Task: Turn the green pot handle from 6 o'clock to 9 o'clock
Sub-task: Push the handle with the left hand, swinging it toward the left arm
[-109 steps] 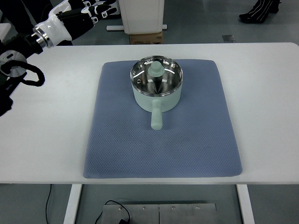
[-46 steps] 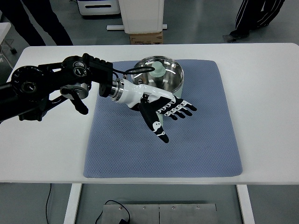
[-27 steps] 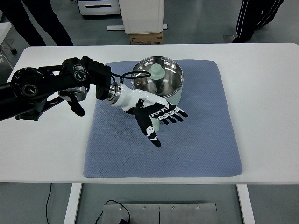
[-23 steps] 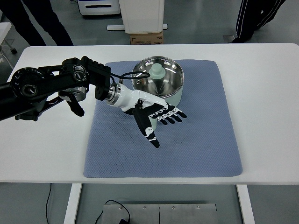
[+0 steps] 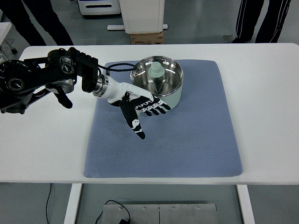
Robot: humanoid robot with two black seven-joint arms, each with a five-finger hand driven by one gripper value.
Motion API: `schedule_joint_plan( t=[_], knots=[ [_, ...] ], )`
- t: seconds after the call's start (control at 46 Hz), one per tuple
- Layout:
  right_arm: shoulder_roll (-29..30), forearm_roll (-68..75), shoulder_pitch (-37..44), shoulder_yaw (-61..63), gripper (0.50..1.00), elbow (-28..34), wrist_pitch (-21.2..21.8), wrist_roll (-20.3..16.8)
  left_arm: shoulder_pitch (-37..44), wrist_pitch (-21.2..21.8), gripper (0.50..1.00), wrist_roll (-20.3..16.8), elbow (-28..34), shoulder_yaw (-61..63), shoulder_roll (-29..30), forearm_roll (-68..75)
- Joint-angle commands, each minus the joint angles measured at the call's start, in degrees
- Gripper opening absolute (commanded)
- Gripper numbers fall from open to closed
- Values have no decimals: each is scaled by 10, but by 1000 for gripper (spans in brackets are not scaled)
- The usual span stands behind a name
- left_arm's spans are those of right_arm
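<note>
L hand (image 5: 138, 106) flat, fingers (image 5: 156, 108) splayed (thumb down) by green pot (image 5: 158, 84)

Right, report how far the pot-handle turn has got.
Done: the left hand has reached the green pot on the blue mat, fingers spread open just below it. In hand: it covers where the handle sits, so the handle's direction cannot be told. Left: confirming the handle reaches 9 o'clock.

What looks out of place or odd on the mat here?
Nothing stands out. The green pot sits upright on the blue mat, lid on; the open left hand hides its handle.
</note>
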Motion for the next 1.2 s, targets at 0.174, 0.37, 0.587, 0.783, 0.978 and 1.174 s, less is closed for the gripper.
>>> schedule_joint_plan(
  t=[0.174,0.37,0.587,0.783,0.978,1.174],
  knots=[
    [0,1,0,0,1000,0,0,0,-1,0,1000,0,-3,3,8,0],
    [0,1,0,0,1000,0,0,0,0,0,1000,0,-3,3,26,8],
    [0,0,0,0,1000,0,0,0,7,0,1000,-1,-2,3,54,15],
    [0,1,0,0,1000,0,0,0,18,0,1000,0,-2,3,73,16],
    [0,0,0,0,1000,0,0,0,20,0,1000,0,0,3,87,17],
    [0,1,0,0,1000,0,0,0,21,0,1000,-1,7,3,102,22]
  ],
)
